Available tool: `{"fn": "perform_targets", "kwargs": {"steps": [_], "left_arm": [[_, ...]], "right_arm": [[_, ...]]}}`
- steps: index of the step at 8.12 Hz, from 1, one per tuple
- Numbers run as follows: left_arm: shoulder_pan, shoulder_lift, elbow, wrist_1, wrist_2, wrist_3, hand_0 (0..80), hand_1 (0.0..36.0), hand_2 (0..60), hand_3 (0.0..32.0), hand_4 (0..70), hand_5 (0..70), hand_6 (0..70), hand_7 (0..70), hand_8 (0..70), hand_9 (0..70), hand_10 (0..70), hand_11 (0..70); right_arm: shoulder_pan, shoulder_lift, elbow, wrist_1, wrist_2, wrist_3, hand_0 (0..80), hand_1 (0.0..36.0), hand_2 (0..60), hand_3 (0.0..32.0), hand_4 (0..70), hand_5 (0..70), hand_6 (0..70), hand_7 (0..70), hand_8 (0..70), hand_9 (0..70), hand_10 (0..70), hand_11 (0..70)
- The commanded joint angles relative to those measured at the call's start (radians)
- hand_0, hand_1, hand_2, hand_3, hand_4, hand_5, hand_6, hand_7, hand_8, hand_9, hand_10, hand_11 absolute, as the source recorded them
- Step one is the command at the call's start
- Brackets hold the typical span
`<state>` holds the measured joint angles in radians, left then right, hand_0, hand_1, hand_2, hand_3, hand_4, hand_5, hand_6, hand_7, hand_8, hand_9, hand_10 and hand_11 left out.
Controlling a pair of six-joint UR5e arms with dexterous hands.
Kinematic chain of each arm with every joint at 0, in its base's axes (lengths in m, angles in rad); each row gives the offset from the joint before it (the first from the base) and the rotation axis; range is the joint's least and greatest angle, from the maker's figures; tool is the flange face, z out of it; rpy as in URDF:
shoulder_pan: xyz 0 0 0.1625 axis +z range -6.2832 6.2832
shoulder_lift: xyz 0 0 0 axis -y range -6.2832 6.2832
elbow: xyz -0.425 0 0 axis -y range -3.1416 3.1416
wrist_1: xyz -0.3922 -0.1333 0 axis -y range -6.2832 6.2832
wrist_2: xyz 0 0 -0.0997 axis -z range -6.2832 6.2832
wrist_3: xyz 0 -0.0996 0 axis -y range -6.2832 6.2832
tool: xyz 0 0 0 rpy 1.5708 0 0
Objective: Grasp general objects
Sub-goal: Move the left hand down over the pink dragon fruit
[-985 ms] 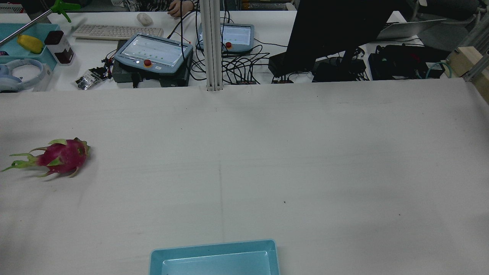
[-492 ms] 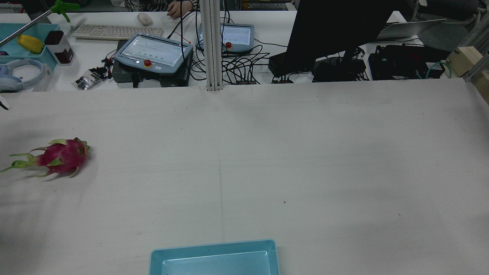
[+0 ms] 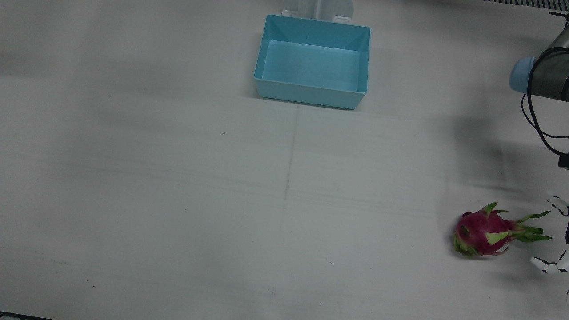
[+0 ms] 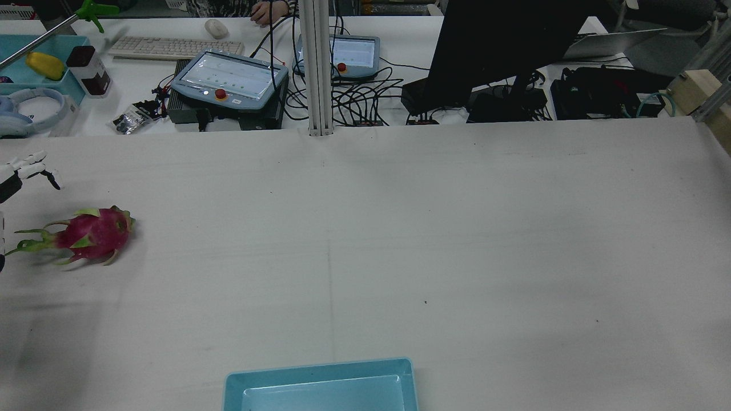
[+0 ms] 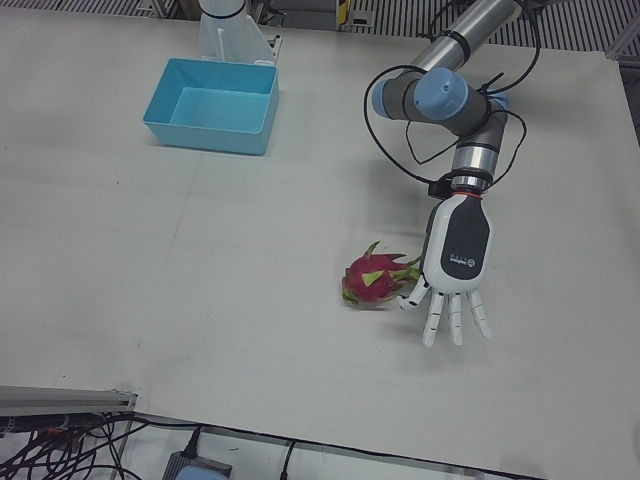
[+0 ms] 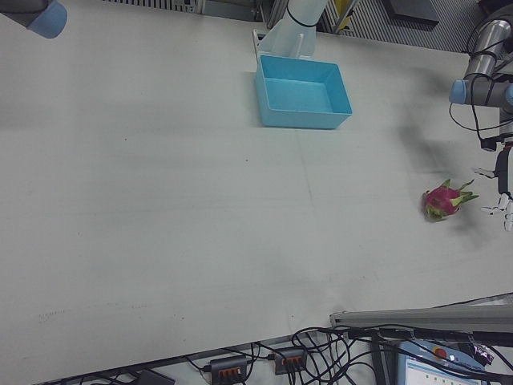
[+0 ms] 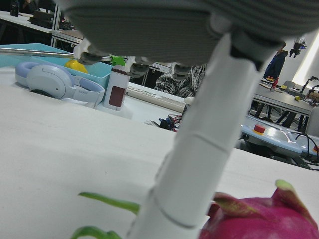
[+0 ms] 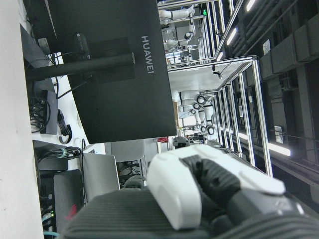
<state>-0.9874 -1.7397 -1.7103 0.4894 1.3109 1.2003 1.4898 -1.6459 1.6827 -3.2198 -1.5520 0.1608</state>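
A pink dragon fruit (image 5: 372,283) with green scales lies on the white table, on my left arm's side; it also shows in the front view (image 3: 482,231), the rear view (image 4: 91,234) and the right-front view (image 6: 443,199). My left hand (image 5: 455,275) is open, fingers spread and pointing toward the operators' side, right beside the fruit's leafy end. Whether the thumb touches the leaf tips I cannot tell. In the left hand view a white finger (image 7: 199,149) stands just in front of the fruit (image 7: 264,219). The right hand view shows a curled white finger (image 8: 199,189).
A light-blue bin (image 5: 205,135) stands near the robot's base at the table's middle, also in the front view (image 3: 311,95) and the rear view (image 4: 320,371). Beyond the table's far edge are teach pendants (image 4: 228,80), cables, a monitor (image 4: 491,45) and headphones (image 4: 34,111).
My left hand has come into the rear view from the left edge and now sits beside the dragon fruit. The fruit has not moved.
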Motion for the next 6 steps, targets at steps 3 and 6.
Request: {"fn": "perform_targets", "kwargs": {"steps": [3,6], "left_arm": [[0.071,-0.121,-0.012,0.161,-0.022,-0.005,80.0,28.0,0.0,32.0,0.0,49.4,0.0,6.6,6.1,0.0,0.0,0.0],[0.22,-0.152,-0.002,0.227,-0.145,-0.065,80.0,29.2,0.0,32.0,0.0,51.7,0.0,7.4,5.9,0.0,0.0,0.0]], "right_arm": [[0.0,0.0,0.0,0.0,0.001,0.0,0.0,0.0,0.0,0.0,0.0,0.0,0.0,0.0,0.0,0.0,0.0,0.0],[0.0,0.0,0.0,0.0,0.001,0.0,0.0,0.0,0.0,0.0,0.0,0.0,0.0,0.0,0.0,0.0,0.0,0.0]]}}
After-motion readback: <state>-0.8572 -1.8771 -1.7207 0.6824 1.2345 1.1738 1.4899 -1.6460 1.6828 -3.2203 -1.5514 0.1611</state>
